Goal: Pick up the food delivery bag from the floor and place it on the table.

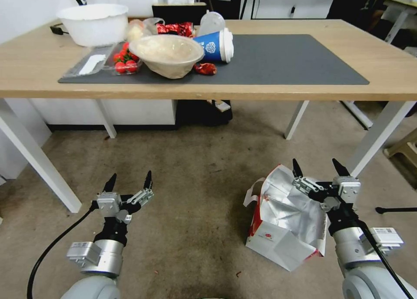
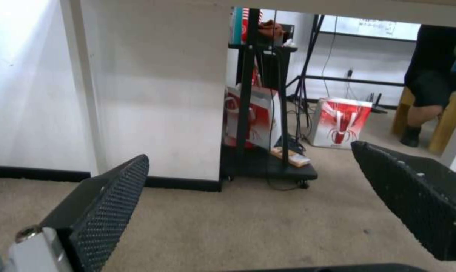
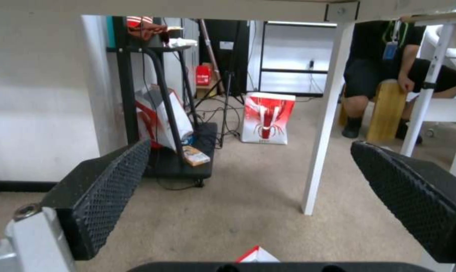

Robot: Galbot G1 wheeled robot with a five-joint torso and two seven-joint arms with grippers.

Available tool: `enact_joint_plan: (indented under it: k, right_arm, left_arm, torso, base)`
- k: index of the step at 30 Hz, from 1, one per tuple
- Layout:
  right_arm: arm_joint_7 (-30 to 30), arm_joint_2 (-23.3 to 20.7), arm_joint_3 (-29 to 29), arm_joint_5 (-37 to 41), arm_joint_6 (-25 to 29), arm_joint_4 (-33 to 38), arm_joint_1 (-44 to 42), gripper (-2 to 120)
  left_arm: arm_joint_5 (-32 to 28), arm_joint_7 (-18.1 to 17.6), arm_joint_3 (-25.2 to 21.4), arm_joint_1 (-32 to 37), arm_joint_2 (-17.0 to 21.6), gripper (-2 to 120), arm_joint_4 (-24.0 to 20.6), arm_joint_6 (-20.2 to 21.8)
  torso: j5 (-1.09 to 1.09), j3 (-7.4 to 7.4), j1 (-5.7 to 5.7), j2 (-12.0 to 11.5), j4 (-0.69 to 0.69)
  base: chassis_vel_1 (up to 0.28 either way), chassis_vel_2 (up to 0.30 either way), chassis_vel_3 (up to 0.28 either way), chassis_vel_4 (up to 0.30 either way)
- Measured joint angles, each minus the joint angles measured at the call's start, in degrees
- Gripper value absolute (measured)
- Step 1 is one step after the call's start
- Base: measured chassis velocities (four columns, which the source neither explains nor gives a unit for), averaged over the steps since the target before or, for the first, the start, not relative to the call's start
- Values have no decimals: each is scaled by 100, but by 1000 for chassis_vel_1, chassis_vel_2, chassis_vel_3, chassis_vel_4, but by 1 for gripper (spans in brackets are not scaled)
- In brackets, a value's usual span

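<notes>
A worn carpet floor [image 1: 191, 169] runs under the desk [image 1: 304, 25], whose mat's right half lies bare. Nothing is done yet: the bag [image 1: 284, 223] stands on the floor before the desk's right legs, upright, foil mouth facing up. The right gripper [image 1: 317, 168] hovers above it, jaws wide, empty; the left gripper [image 1: 129, 182] waits, open
</notes>
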Motion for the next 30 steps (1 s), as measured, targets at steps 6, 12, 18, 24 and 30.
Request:
enact_joint_plan:
  k: [6, 12, 18, 24, 30]
  right_arm:
    - [0, -1, 0, 0, -1, -5, 2, 100]
    - [0, -2, 0, 1, -2, -16, 8, 100]
    - [-1, -11, -12, 1, -7, -25, 12, 100]
    - [-1, -30, -13, 8, -7, -56, 35, 100]
    - [-1, -41, -14, 14, -8, -78, 48, 100]
  left_arm:
    - [0, 0, 1, -4, 0, 100, 6, 0]
    - [1, 0, -2, -9, 13, 100, 17, 0]
    - [1, -1, -4, -17, 6, 100, 35, 0]
    - [19, -1, 4, -22, -15, 100, 58, 0]
    - [23, -1, 4, -35, -15, 100, 75, 1]
  torso:
    - [0, -78, -21, -98, 0]
    - [0, -288, -50, -336, 0]
    - [0, -457, -67, -523, 0]
    - [0, -627, -80, -714, 0]
    - [0, -626, -96, -774, 0]
  base:
    - [0, 0, 0, 0]
    - [0, 0, 0, 0]
    - [0, 0, 0, 0]
    - [0, 0, 0, 0]
    - [0, 0, 0, 0]
